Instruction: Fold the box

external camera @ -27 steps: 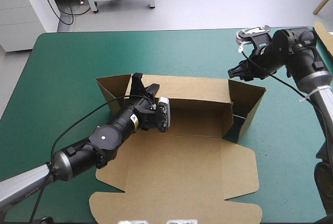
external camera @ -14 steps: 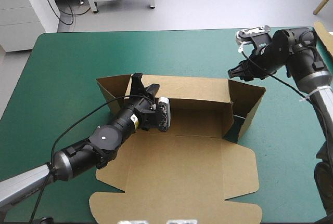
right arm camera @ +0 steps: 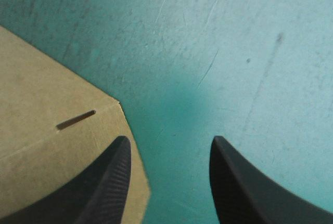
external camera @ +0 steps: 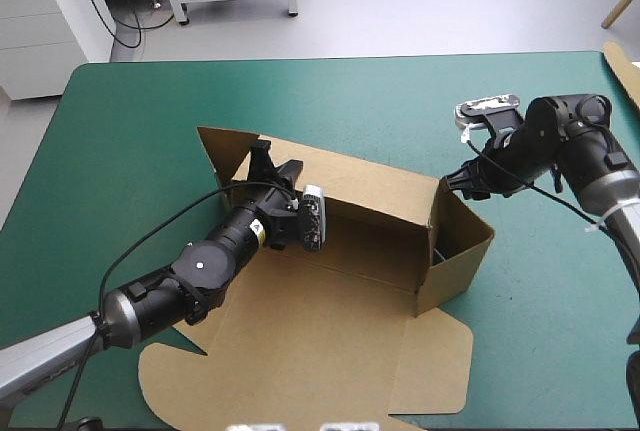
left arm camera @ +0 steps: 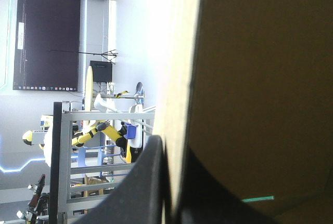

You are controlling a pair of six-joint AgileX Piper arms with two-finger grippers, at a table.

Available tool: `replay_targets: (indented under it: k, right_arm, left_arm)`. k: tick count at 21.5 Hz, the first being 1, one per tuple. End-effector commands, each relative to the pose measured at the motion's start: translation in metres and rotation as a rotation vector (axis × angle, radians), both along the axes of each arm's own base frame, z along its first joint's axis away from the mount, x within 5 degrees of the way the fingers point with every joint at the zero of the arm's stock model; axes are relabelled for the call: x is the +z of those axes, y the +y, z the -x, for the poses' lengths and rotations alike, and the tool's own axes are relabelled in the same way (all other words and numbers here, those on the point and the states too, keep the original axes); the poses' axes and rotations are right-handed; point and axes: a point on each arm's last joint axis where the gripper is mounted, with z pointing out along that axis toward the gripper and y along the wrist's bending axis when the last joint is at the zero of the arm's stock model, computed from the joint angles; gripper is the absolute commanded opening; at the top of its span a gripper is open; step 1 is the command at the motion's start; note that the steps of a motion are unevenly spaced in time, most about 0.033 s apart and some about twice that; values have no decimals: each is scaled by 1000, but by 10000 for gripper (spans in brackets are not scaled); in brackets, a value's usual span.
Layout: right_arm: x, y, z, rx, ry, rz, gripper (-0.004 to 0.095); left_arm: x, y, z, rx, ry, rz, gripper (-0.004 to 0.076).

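Observation:
The brown box (external camera: 372,194) stands mid-table with its back wall and end walls raised and its lid (external camera: 320,341) flat toward the near edge. My left gripper (external camera: 275,163) is shut on the back wall's top edge near the left corner. In the left wrist view the board (left arm camera: 250,89) runs up between the black fingers (left arm camera: 148,182). My right gripper (external camera: 462,180) hovers open at the top corner of the right end wall (external camera: 462,243). In the right wrist view that gripper (right arm camera: 170,141) sits over the teal-green cover (right arm camera: 234,52), with a slotted board corner (right arm camera: 47,146) beside one finger.
The left end flap (external camera: 220,153) splays outward behind my left gripper. A strip of pale brown board (external camera: 624,69) lies at the table's far right edge. Bare teal-green cover (external camera: 120,151) stretches along the far side and both ends.
The box has swung round: its right end moved toward the near edge and its lid shifted left. My right gripper moved nearer, along with the right end wall. The left gripper keeps its hold.

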Motion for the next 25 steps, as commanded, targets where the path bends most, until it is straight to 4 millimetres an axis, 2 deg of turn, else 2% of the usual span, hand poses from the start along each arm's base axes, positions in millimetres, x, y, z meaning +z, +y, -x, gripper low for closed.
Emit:
replay_targets:
  k: [1, 3, 6, 10, 17, 25]
  right_arm:
    - [31, -2, 20, 10, -106, -37, 443]
    - [42, -1, 30, 12, -139, -65, 443]
    - [43, -1, 38, 15, -142, -76, 442]
    - [16, -4, 55, 13, -57, -58, 442]
    - [9, 3, 90, 82, -118, -187, 442]
    - [-5, 12, 106, 147, -163, -261, 442]
  left_arm:
    - [13, 3, 0, 29, -18, 55, -8]
    - [13, 3, 0, 29, -18, 55, -8]
    - [13, 3, 0, 29, -18, 55, -8]
    - [13, 3, 0, 29, -18, 55, -8]
    - [13, 3, 0, 29, -18, 55, -8]
    - [13, 2, 0, 21, -21, 52, -8]
